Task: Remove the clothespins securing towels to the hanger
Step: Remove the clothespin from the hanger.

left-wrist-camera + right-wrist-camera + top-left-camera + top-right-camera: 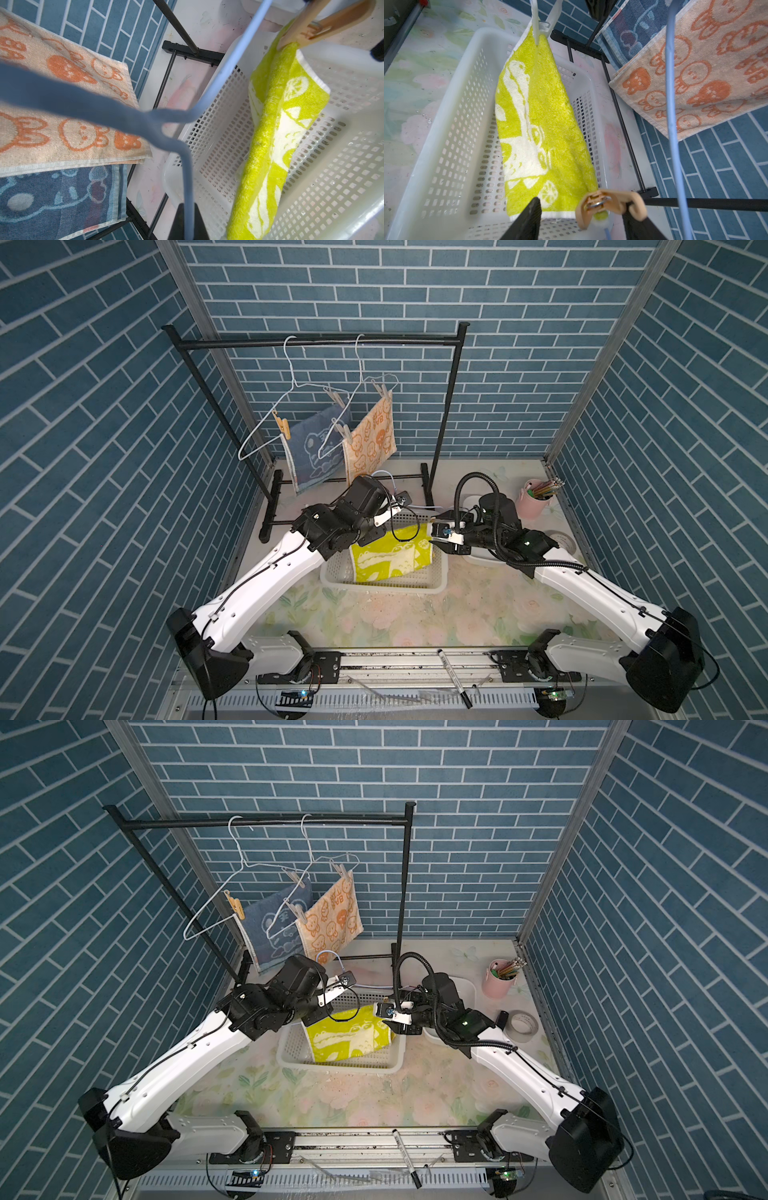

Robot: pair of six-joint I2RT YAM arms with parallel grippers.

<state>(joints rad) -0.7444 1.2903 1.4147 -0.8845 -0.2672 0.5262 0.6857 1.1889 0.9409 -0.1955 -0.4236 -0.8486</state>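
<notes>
Blue brick-pattern walls [415,290] box in a floral bench [374,614]. The black garment rack [316,342] stands toward 11 o'clock, with the blue towel [311,448] and orange towel [370,439] hanging from it.

At centre a white basket [415,588] sits under the yellow-green towel [390,560], which hangs from a light-blue hanger [671,104]. The left gripper [188,216] is pressed together on that hanger's wire.

At the towel's 3 o'clock corner the right gripper [582,205] stands spread around the tan clothespin [608,204]. One finger touches its tail and the other is apart.

I'd centre both tails between the pads, squeeze fully, then draw the pin straight off the wire. A pale clothespin [536,27] holds the far corner.
</notes>
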